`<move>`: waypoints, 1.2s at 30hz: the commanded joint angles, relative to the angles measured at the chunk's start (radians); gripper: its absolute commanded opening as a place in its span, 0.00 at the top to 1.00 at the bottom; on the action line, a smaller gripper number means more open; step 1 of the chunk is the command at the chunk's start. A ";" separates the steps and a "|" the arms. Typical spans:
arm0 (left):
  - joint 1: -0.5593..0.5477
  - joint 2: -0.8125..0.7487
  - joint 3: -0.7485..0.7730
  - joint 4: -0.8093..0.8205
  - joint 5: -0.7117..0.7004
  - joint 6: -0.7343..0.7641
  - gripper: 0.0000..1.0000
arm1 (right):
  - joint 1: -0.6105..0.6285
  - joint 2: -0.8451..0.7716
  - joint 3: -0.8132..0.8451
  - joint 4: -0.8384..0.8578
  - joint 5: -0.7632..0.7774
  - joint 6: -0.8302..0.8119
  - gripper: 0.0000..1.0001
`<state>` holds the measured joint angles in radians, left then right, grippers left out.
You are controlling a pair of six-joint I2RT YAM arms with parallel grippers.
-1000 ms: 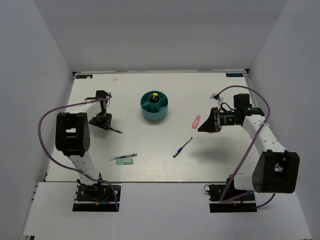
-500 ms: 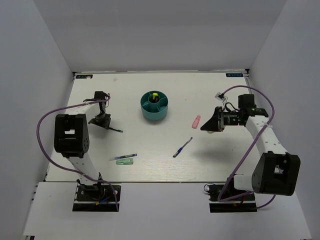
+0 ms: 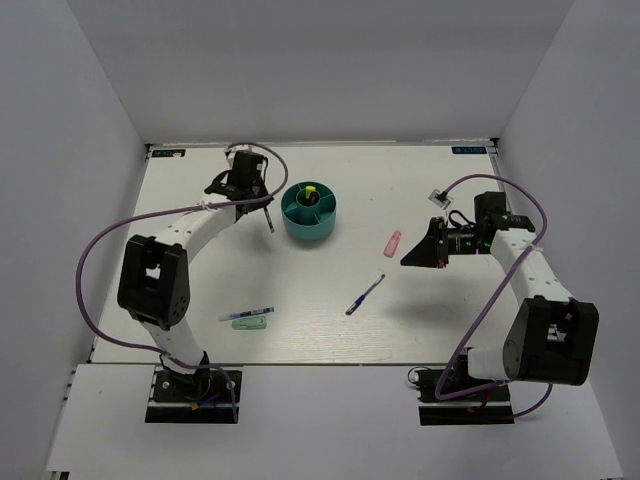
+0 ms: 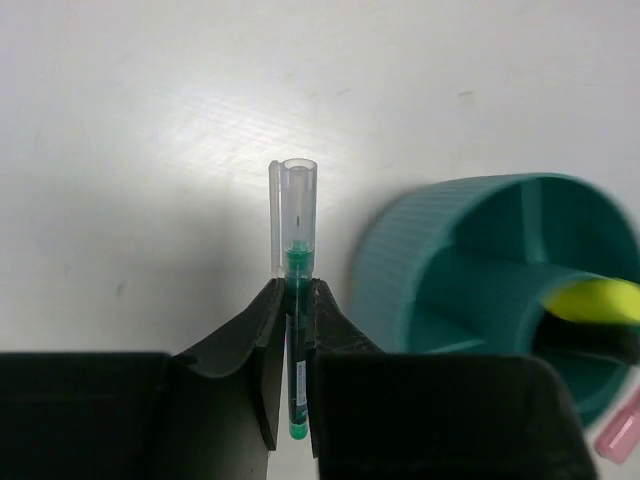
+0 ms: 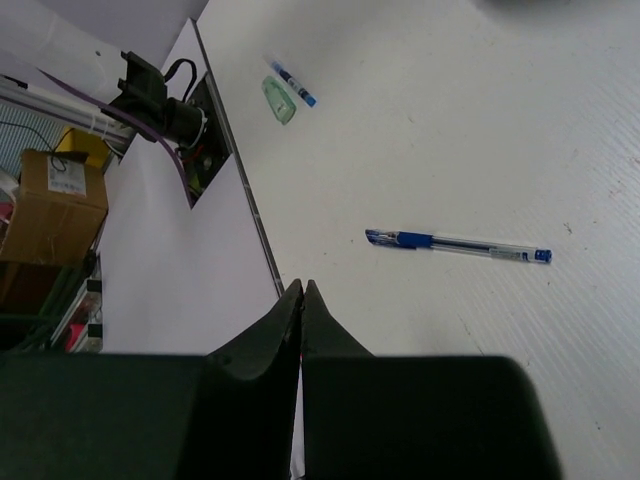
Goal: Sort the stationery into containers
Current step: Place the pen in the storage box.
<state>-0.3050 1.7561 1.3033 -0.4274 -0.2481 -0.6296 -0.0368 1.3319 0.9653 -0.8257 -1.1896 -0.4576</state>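
Observation:
The black-and-green marker [image 4: 295,225] with a clear cap is clamped between the fingers of my left gripper [image 4: 293,292]. It hangs above the table just left of the round teal organizer [image 4: 395,270]. In the top view the left gripper [image 3: 262,203] and the marker [image 3: 269,220] sit beside the organizer [image 3: 300,228]. A yellow-capped marker [image 3: 311,191] stands in one compartment. My right gripper [image 3: 404,261] is shut and empty, hovering near a pink highlighter [image 3: 392,243]. A blue pen [image 3: 365,295] lies mid-table. Another blue pen [image 3: 246,313] and a mint-green marker [image 3: 250,323] lie front left.
The right wrist view looks toward the near edge, with the blue pen [image 5: 455,243] on the table and the mint-green marker [image 5: 279,100] farther off. White walls close in the table at the back and on both sides. A purple cable loops over each arm.
The left arm has carried the black-and-green marker from the left part of the table up and right to the organizer's side. The right gripper has stayed shut and barely shifted.

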 commanded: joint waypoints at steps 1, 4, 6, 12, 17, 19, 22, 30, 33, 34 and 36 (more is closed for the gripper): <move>-0.036 -0.075 0.042 0.205 -0.078 0.223 1.00 | -0.008 0.018 0.030 -0.067 -0.053 -0.082 1.00; -0.054 -0.061 0.089 0.240 -0.086 0.257 1.00 | -0.006 0.026 0.032 -0.076 -0.056 -0.093 1.00; -0.074 -0.041 0.103 0.266 -0.091 0.292 1.00 | -0.006 0.038 0.038 -0.087 -0.054 -0.101 1.00; -0.121 0.029 0.192 0.355 -0.128 0.361 1.00 | -0.008 0.065 0.044 -0.111 -0.064 -0.122 1.00; -0.143 0.109 0.272 0.371 -0.120 0.369 1.00 | -0.006 0.085 0.055 -0.144 -0.067 -0.159 1.00; -0.151 0.126 0.277 0.380 -0.123 0.375 1.00 | -0.006 0.090 0.059 -0.156 -0.067 -0.171 1.00; -0.160 0.131 0.258 0.398 -0.134 0.380 1.00 | -0.006 0.095 0.062 -0.165 -0.070 -0.182 1.00; -0.166 0.129 0.185 0.447 -0.138 0.381 1.00 | -0.008 0.121 0.085 -0.220 -0.080 -0.227 1.00; -0.178 0.134 0.163 0.458 -0.143 0.378 1.00 | -0.009 0.130 0.098 -0.243 -0.085 -0.248 1.00; -0.181 0.134 0.157 0.460 -0.145 0.373 1.00 | -0.008 0.130 0.098 -0.250 -0.087 -0.257 1.00; -0.183 0.137 0.137 0.473 -0.145 0.367 1.00 | -0.008 0.130 0.104 -0.259 -0.087 -0.260 1.00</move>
<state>-0.4740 1.9171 1.4624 0.0013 -0.3794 -0.2596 -0.0391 1.4616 1.0245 -1.0355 -1.2388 -0.6754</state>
